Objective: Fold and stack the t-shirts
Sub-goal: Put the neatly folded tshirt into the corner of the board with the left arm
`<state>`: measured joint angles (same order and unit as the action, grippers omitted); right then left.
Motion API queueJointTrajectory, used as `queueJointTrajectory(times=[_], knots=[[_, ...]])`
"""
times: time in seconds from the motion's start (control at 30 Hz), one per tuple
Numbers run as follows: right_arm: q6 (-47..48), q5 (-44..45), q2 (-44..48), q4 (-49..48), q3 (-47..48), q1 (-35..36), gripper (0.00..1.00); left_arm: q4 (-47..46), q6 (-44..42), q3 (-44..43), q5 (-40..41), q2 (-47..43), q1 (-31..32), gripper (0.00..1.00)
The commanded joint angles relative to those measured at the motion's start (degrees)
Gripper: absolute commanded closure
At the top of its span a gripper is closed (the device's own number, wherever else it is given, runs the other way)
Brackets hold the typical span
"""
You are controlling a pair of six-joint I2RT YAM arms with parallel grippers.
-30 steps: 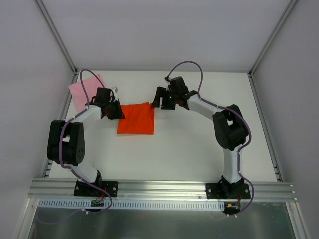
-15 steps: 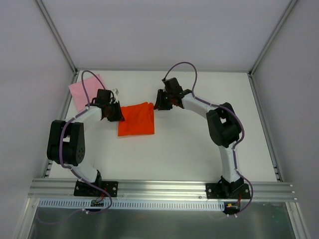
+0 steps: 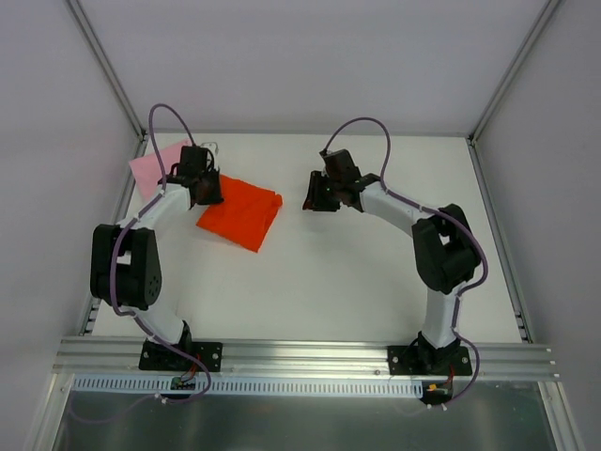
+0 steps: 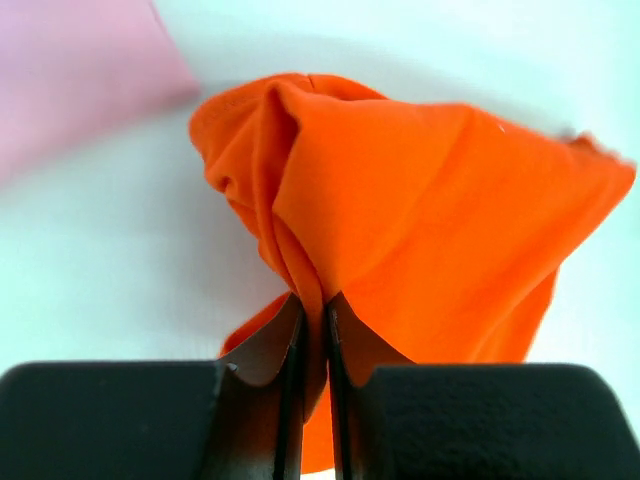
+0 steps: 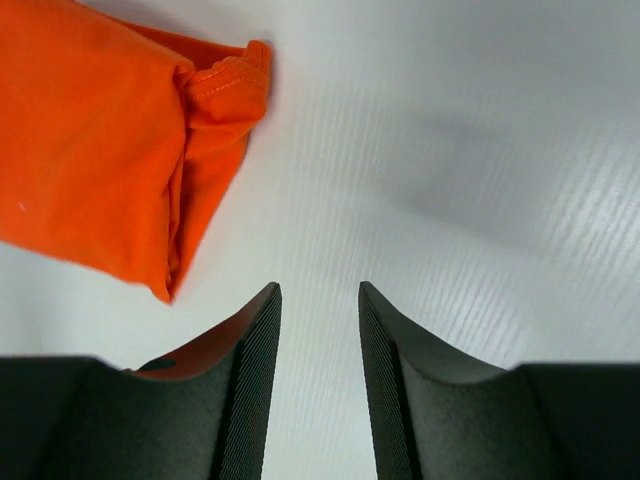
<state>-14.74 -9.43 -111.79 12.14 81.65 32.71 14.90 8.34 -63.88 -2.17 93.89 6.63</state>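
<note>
Clamped the left tool (image 4: 310, 315) on a bunched fold of the orange-red shirt (image 3: 242, 214), probably to drag it toward the pink shirt (image 3: 155, 167) for stacking (a judgement only). Left the right tool (image 5: 318, 300) released, jaws apart over bare worktop (image 3: 376, 272), beyond the orange-red shirt from the pink shirt, touching no cloth. Found the orange-red shirt folded into a skewed rectangle just beside the pink shirt, puckered at the pinched corner nearest it, flat elsewhere, hem showing farthest from it.
</note>
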Motion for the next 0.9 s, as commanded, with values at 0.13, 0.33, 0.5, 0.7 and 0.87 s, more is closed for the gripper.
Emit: queueJointTrajectory(times=[0.13,0.33,0.5,0.7,0.87], knots=[[2.26,2.49,6.93,0.6,-1.58,-1.5,0.6,-1.98,-7.2,-20.11,6.83,10.69,-2.15,1.0],[3.67,4.15,9.39,1.83,-3.07,-2.91,0.6,0.3,-2.37,-27.69,11.13,15.71,-7.85,1.0],[3.41,4.6,9.66,2.01,-3.95,-3.18,0.6,0.31,0.01,-30.51,14.2,17.03,-12.51,1.0],[1.39,2.58,8.52,1.13,-4.21,-3.27,0.6,-2.94,1.77,-30.34,22.46,16.15,-13.14,1.0],[1.03,2.05,8.16,0.78,-4.74,-3.27,0.61,-3.3,4.75,-31.13,28.98,16.5,-14.62,1.0]])
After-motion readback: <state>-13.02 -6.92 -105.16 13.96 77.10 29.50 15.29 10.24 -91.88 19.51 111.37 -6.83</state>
